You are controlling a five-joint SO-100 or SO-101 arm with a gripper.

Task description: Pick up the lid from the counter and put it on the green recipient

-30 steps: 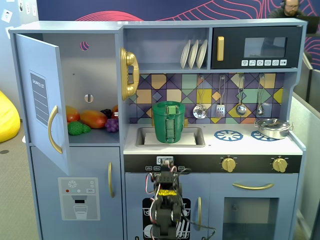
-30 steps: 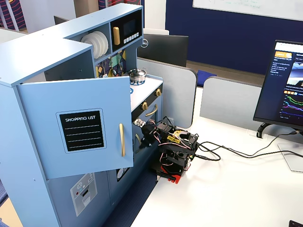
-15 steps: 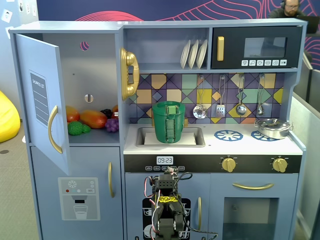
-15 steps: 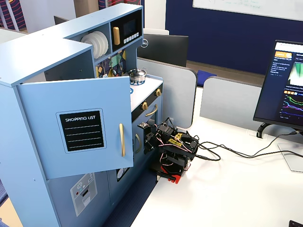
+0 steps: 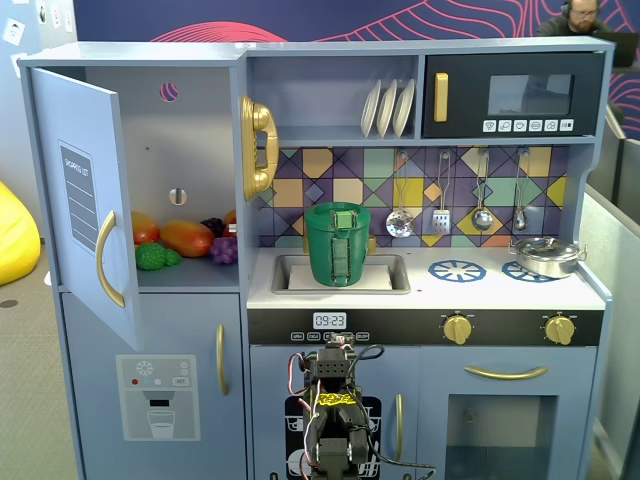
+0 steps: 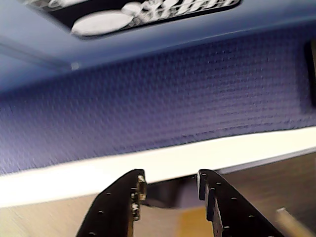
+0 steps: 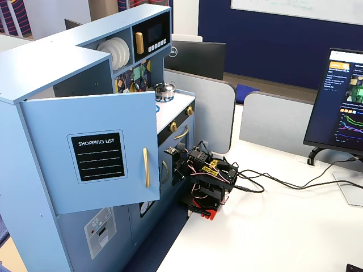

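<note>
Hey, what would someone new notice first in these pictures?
A tall green pot standing in the toy kitchen's sink, at the middle of a fixed view. A silver pan sits on the right burner, and the folded arm's open gripper hangs low before the cabinet.
</note>
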